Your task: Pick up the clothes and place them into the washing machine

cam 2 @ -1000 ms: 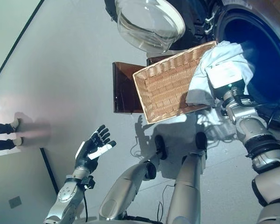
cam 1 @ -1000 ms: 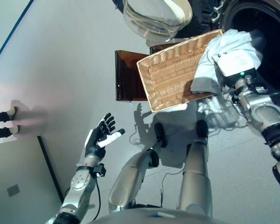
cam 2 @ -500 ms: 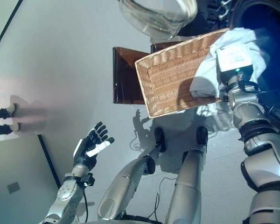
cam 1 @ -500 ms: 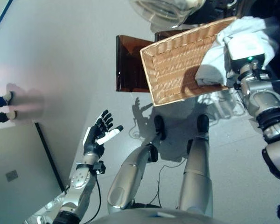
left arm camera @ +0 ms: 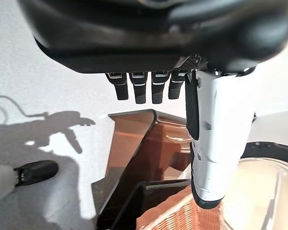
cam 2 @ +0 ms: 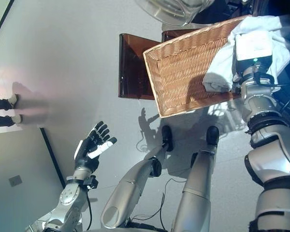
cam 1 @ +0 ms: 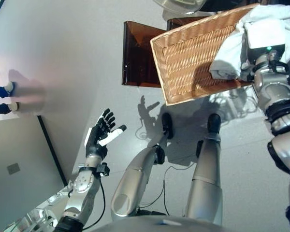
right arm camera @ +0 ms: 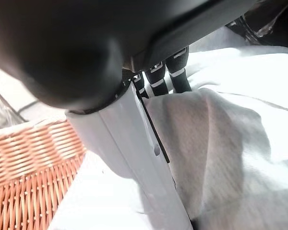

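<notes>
Right hand (right arm camera: 134, 139) open at white cloth (right arm camera: 221, 143) — wrist and head views.

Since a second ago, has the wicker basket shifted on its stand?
No. The wicker basket sits on the brown stand just as before. Both slid up the view together, so the camera moved, not the basket.

right hand (right arm camera: 134, 158) fingertips under white cloth (right arm camera: 230, 143)
</notes>
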